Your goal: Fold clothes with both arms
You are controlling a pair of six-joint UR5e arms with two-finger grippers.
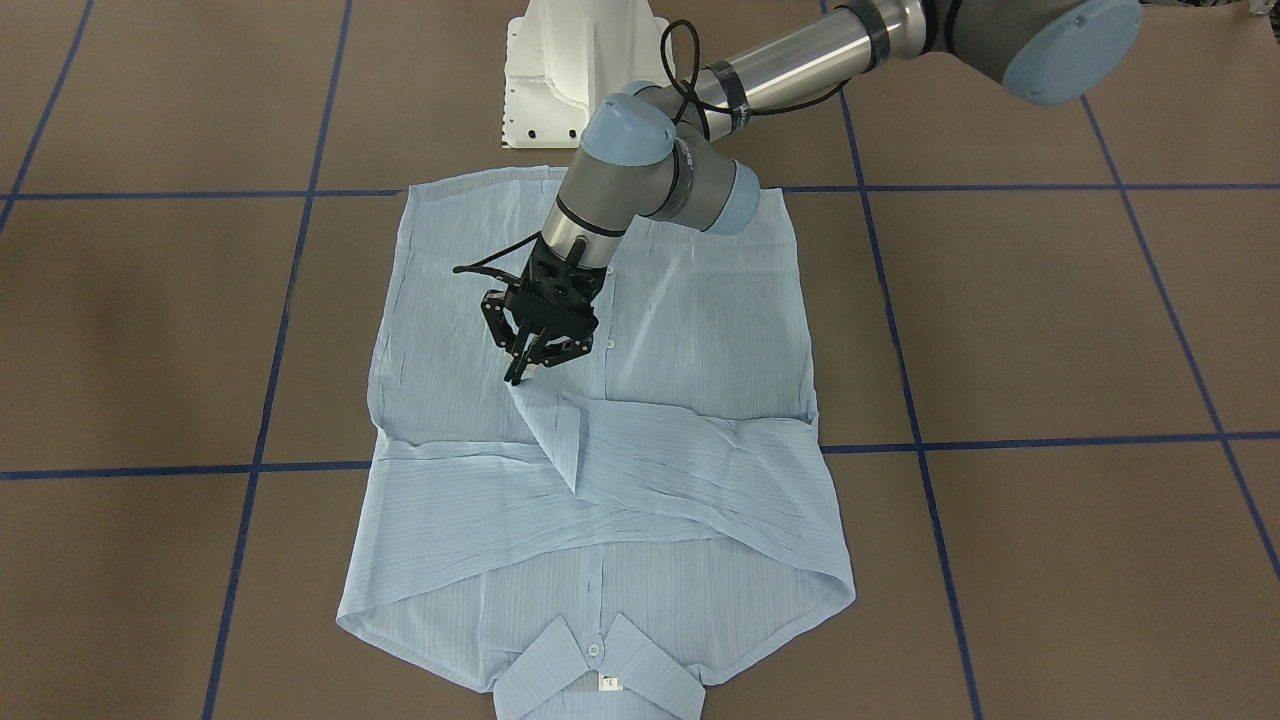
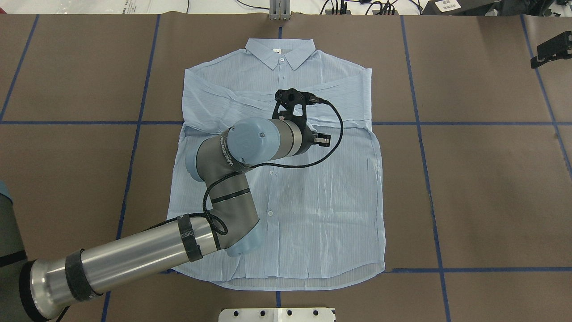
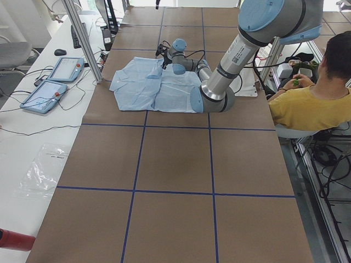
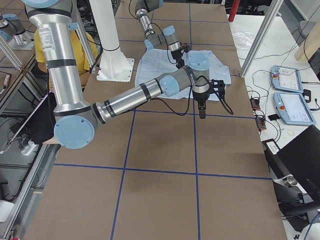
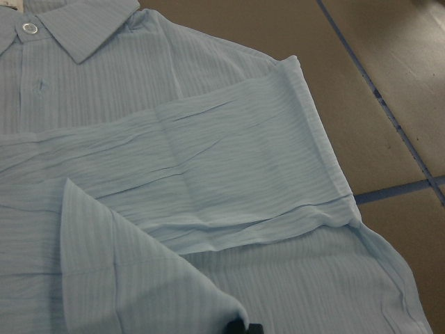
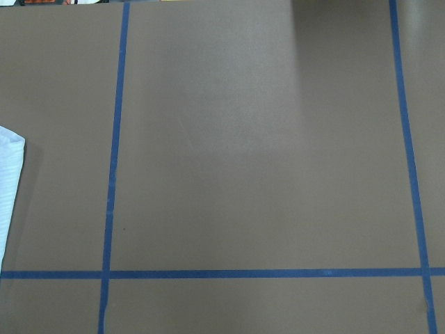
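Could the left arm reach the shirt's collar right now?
Probably yes: only flat shirt lies between the left gripper and the collar, though its fingers look pinched on a folded sleeve and would drag it along.

Lighting even and diffuse, from above; shadows faint. Mild sheen on the counter [image 6: 229, 139] in the right wrist view (darker patch at top). Side views bow at edges; shirt [image 5: 208, 174] close-up slightly soft

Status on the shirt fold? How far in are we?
Done: both sleeves lie folded across the chest of the shirt. In hand: the left gripper pinches the top sleeve's cuff near the button line. Left: the body folds; the hem lies flat, full length. The right gripper hangs over bare table, off the shirt.
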